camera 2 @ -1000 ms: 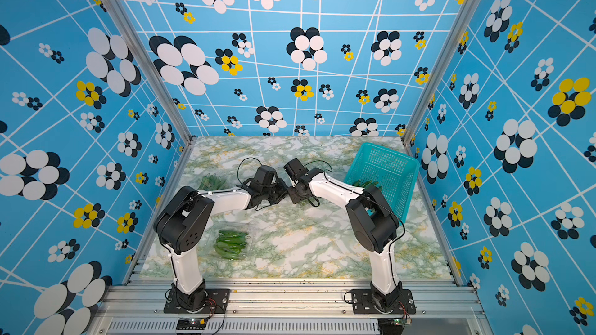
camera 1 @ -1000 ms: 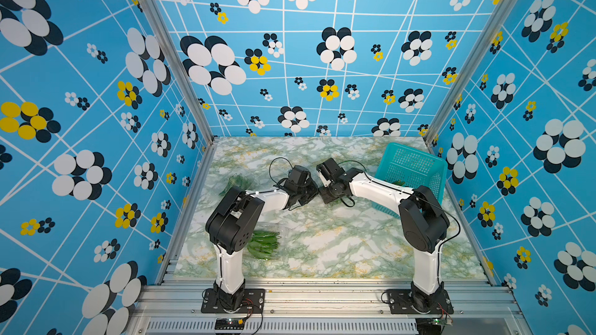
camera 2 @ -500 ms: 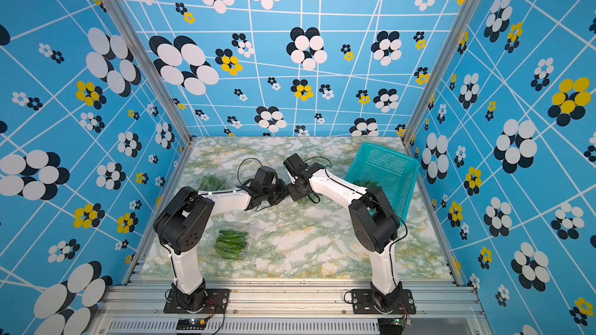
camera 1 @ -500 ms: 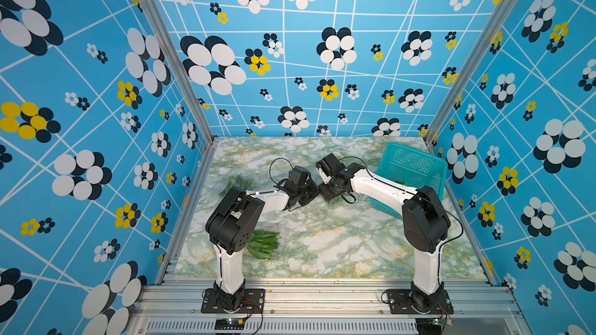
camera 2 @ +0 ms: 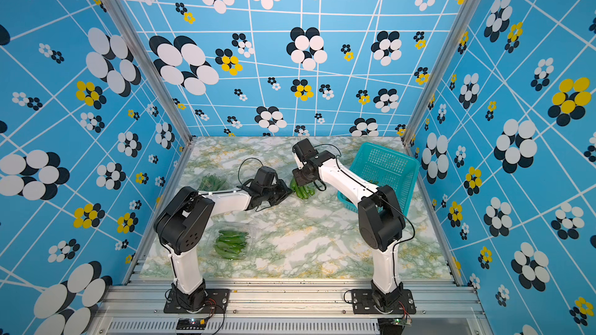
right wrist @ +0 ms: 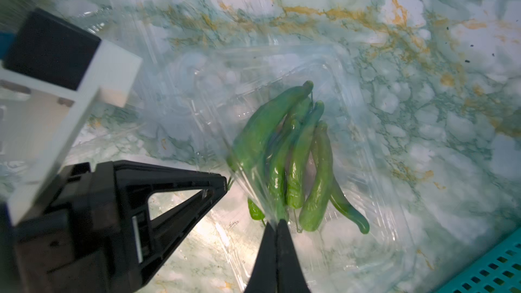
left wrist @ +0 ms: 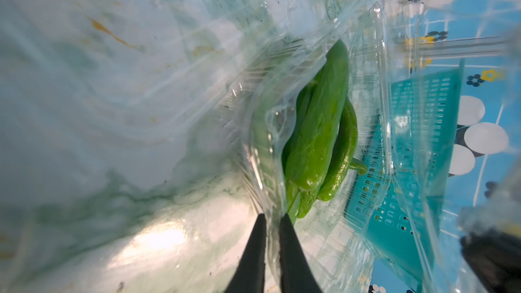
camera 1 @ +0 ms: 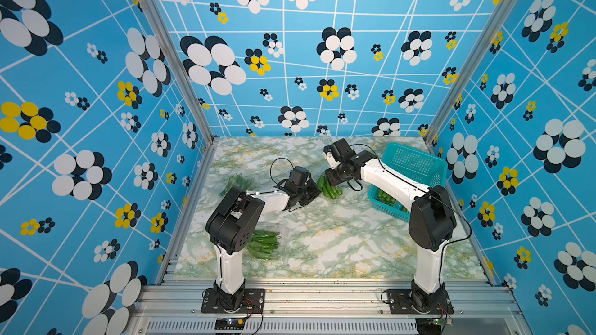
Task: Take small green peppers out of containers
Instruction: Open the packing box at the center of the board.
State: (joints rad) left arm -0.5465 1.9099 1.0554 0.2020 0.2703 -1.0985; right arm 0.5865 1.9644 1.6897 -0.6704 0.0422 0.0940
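left gripper (left wrist: 272,217) clenched on the thin wall of a clear clamshell container (left wrist: 249,139); right gripper (right wrist: 276,222) clenched on its other flap. small green peppers (right wrist: 298,159) lie inside, near the teal basket (camera 1: 416,162). plastic judged light, flimsy, slippery: hold rims only.

Arms: left arm (camera 1: 272,199) and right arm (camera 1: 392,182) were twins, glossy white shells with chunky black joints
Shoulders: fat rounded black housings (camera 1: 430,220), little holes dotted on the left one
Cables: skinny black cables (camera 1: 271,170) looped off the wrists, red wires at the left base
Bases: flat black plates (camera 1: 232,301), screws in the corners
End effectors: left end effector (left wrist: 272,217) and right end effector (right wrist: 276,222) had matte black fingers tapering to points
Wrist cam: black box on a white bracket (right wrist: 56,52)
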